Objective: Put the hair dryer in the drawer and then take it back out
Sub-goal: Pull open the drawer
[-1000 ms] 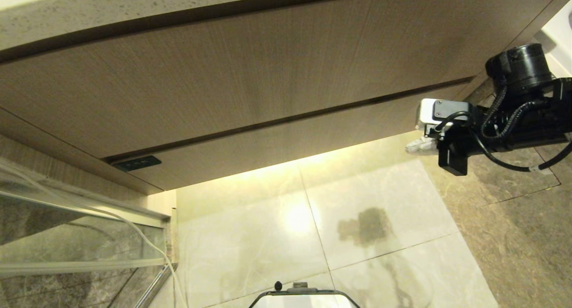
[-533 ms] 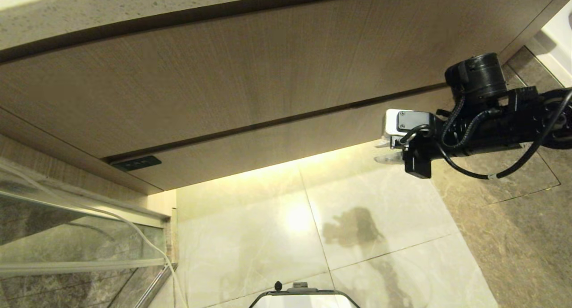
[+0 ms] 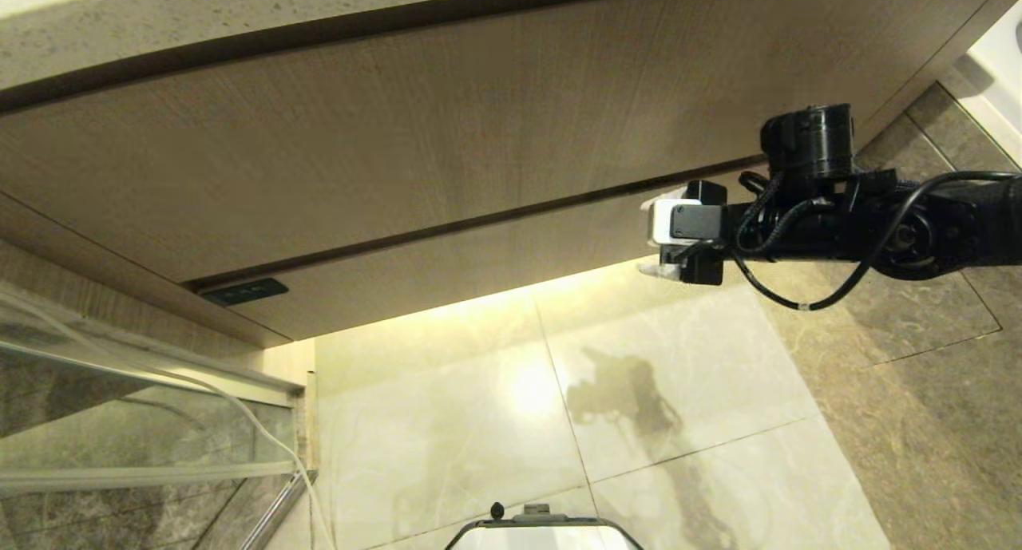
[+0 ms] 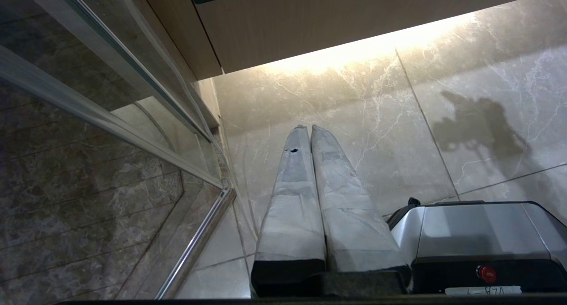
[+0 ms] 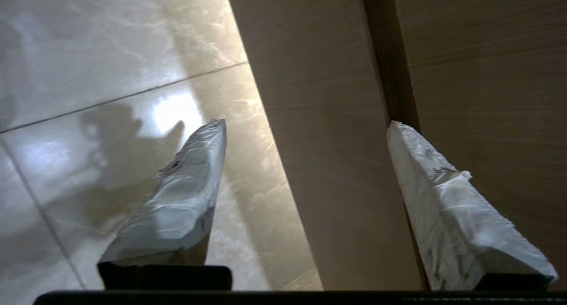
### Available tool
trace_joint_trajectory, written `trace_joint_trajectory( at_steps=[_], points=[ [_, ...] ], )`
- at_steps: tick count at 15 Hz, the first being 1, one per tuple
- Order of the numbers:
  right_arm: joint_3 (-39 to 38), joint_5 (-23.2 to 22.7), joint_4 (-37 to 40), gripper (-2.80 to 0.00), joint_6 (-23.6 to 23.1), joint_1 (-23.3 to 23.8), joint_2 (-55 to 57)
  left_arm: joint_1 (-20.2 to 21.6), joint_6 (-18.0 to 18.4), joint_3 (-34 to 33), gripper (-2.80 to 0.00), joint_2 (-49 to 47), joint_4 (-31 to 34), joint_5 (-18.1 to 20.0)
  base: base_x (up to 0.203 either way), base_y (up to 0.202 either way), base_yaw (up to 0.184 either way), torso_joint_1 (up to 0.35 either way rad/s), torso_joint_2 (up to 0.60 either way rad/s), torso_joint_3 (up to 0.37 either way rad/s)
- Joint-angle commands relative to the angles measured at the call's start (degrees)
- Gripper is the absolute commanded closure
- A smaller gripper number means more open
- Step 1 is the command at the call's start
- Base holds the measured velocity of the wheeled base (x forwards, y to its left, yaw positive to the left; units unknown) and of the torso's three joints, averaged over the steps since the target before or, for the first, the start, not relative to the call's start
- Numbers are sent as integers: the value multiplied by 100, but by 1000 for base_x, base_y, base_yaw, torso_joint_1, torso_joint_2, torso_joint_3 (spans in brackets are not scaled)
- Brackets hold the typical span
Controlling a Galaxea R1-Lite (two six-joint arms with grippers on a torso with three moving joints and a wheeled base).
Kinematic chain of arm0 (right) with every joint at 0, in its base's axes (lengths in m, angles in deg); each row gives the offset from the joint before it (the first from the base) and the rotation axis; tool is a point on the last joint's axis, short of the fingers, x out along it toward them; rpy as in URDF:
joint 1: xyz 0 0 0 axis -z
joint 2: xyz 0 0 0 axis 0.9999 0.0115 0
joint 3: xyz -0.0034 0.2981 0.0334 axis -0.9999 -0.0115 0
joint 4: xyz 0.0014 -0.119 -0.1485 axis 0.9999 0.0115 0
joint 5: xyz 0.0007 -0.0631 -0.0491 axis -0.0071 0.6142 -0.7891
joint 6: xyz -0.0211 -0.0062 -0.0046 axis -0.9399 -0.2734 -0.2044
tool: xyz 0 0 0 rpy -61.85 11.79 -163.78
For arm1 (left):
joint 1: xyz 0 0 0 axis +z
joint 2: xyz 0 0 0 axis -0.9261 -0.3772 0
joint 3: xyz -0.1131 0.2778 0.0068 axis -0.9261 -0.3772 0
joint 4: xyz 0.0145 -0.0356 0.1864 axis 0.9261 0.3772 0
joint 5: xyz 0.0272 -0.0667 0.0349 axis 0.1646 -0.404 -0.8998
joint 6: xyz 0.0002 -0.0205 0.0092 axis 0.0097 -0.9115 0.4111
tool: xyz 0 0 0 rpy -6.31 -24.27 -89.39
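The drawer (image 3: 479, 271) is the narrow wood-grain front under the taller panel (image 3: 447, 135), closed, with a small dark label (image 3: 243, 291) at its left corner. My right gripper (image 3: 659, 240) is at the front's right part, open. In the right wrist view the right gripper (image 5: 305, 124) straddles the drawer front (image 5: 319, 172): one finger (image 5: 186, 194) is over the floor below it, the other finger (image 5: 443, 194) is at the dark gap above it. Nothing is held. My left gripper (image 4: 308, 128) is parked low over the floor, shut and empty. The hair dryer is out of view.
A glass partition with a metal rail (image 3: 160, 374) stands at the left, with a thin white cord (image 3: 263, 430) running down beside it. Glossy floor tiles (image 3: 679, 422) lie under the vanity. My base's front edge (image 3: 543, 530) shows at the bottom.
My right arm has moved left along the drawer front and rolled its wrist. Its fingers have gone from shut to wide apart, either side of the front.
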Motion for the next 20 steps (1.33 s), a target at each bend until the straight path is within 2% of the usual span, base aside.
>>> trace_joint_trajectory(
  at_steps=[1, 5, 11, 16, 18, 20],
  points=[
    [43, -2, -126, -280, -45, 10, 310, 0, 2, 0, 0, 2, 2, -5, 0, 0, 0, 0, 0, 0],
    [223, 0, -316, -280, -31, 2, 651, 0, 2, 0, 0, 2, 2, -8, 0, 0, 0, 0, 0, 0],
    [469, 19, -1223, -280, 78, 10, 1202, 0, 2, 0, 0, 2, 2, 0, 0, 0, 0, 0, 0, 0],
    [693, 33, -1837, -280, 394, 34, 1556, 0, 2, 0, 0, 2, 2, -1, 0, 0, 0, 0, 0, 0],
    [764, 189, -2250, -280, 556, 54, 1714, 0, 2, 0, 0, 2, 2, -5, 0, 0, 0, 0, 0, 0],
    [886, 279, -2339, -280, 692, 64, 1824, 0, 2, 0, 0, 2, 2, 0, 0, 0, 0, 0, 0, 0]
  ],
)
